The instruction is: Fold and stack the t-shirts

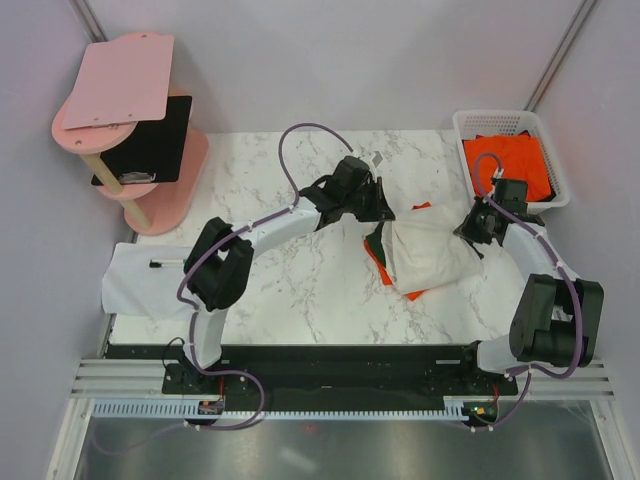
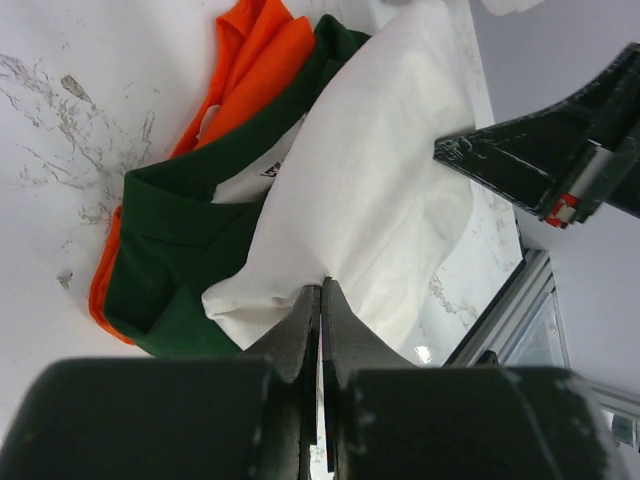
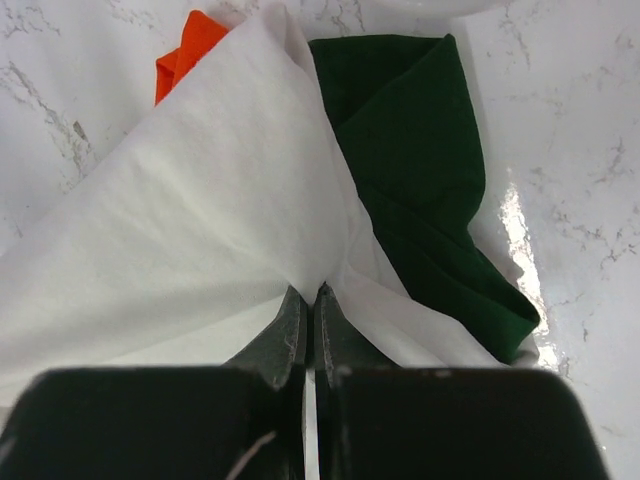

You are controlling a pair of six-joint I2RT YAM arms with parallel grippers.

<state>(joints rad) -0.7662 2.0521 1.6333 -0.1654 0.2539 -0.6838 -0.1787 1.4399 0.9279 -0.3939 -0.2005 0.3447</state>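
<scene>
Left claw (image 2: 320,288) clamped on the cream-white t-shirt (image 1: 425,255), right claw (image 3: 312,292) pinching its opposite edge, shirt centre-right on the marble table (image 1: 290,290), over an orange t-shirt (image 2: 255,60), more orange shirts (image 1: 512,165) in the upper-right basket (image 1: 495,115)

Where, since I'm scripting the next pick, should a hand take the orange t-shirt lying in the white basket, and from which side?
Probably best to pinch a raised fold on top of the orange t-shirt, coming straight down from above. It lies crumpled inside the white basket, whose walls close off every side, so only its upper surface is open to a hand.
</scene>
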